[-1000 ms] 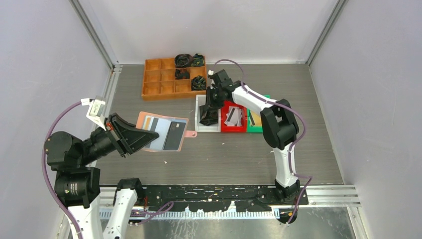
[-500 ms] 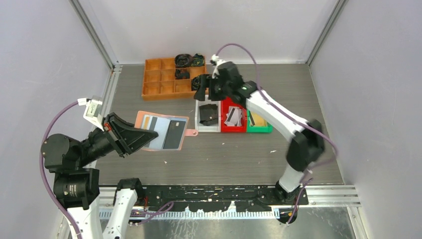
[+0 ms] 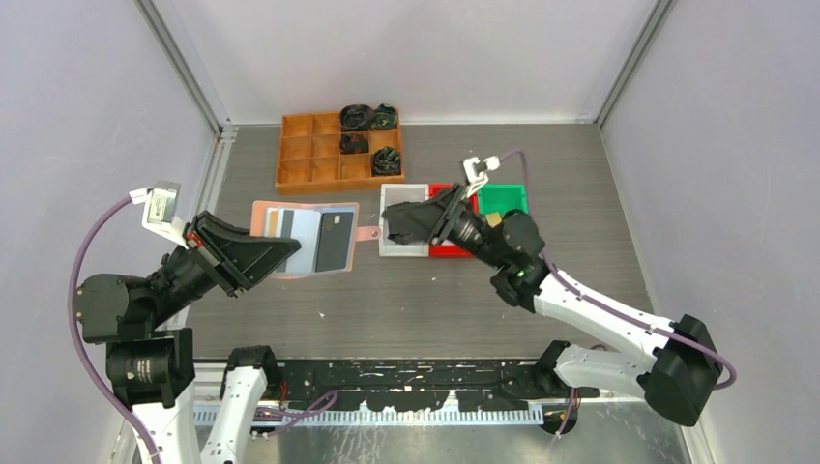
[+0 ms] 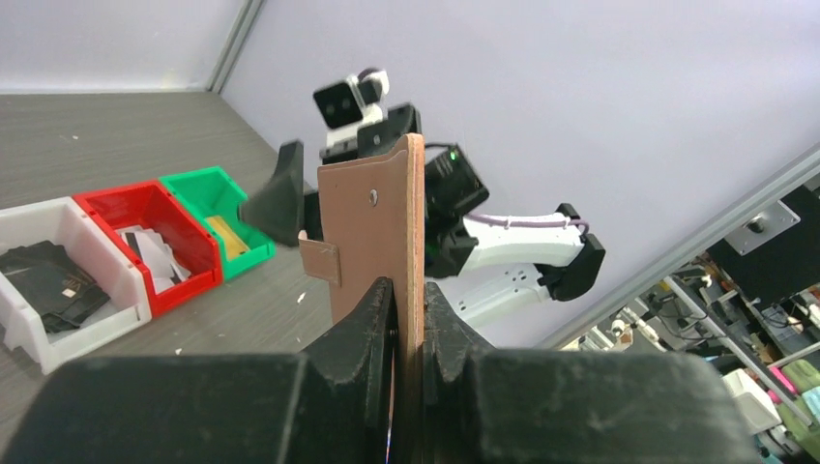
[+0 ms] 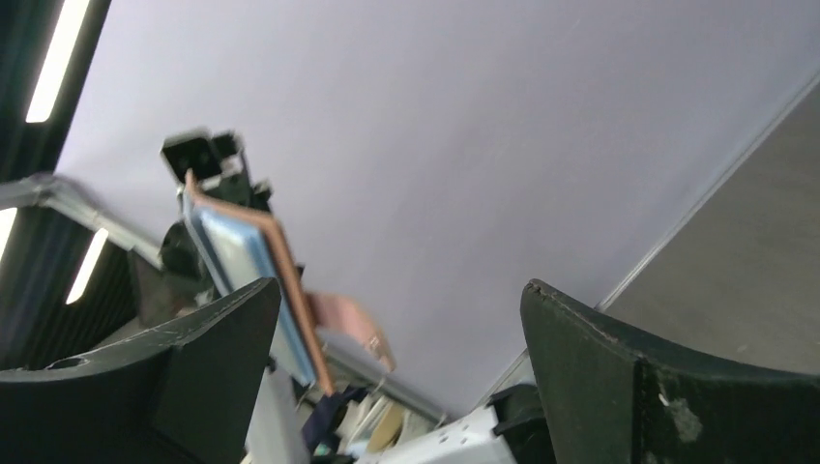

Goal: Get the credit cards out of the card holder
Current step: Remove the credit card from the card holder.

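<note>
Credit cards (image 4: 43,273) were already laid in three bins (image 4: 114,195); others were left in the card holder (image 3: 309,239), clamped by the left claw (image 3: 282,255); the right claw (image 3: 404,226) was spread empty.

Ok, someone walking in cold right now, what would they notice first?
The salmon-pink card holder, spread open and clamped at its edge by the left gripper, left of centre, with credit cards in its pockets. Facing it, the right gripper stands wide open and empty over the white bin.
</note>
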Action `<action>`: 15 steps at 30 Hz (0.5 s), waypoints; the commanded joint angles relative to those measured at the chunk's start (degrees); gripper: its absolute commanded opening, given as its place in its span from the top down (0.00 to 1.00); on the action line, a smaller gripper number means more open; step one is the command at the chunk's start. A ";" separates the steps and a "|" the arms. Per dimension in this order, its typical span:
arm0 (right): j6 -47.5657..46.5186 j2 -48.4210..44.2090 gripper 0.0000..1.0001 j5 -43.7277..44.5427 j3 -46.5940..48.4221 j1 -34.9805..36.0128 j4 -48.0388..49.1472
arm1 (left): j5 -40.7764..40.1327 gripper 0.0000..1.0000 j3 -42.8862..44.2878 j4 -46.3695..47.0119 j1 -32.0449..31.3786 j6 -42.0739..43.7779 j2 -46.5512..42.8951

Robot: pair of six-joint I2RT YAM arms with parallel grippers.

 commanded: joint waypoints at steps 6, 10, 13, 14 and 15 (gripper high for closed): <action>-0.62 5.71 0.00 5.60 -1.24 15.06 25.00 | -2.61 1.00 0.14 6.46 0.25 -4.34 1.89; -0.87 10.16 0.01 5.39 0.64 17.57 30.99 | -2.41 1.00 0.14 6.07 0.20 -4.05 1.89; -0.69 12.27 0.02 4.79 2.81 18.33 31.60 | -2.56 1.00 0.06 5.90 0.23 -4.05 1.83; -0.55 12.86 0.04 4.76 3.40 18.57 31.93 | -2.62 1.00 0.05 5.88 0.25 -4.03 1.81; -0.40 13.28 0.08 4.76 3.84 18.66 32.43 | -2.65 1.00 -0.07 5.89 0.23 -4.00 1.72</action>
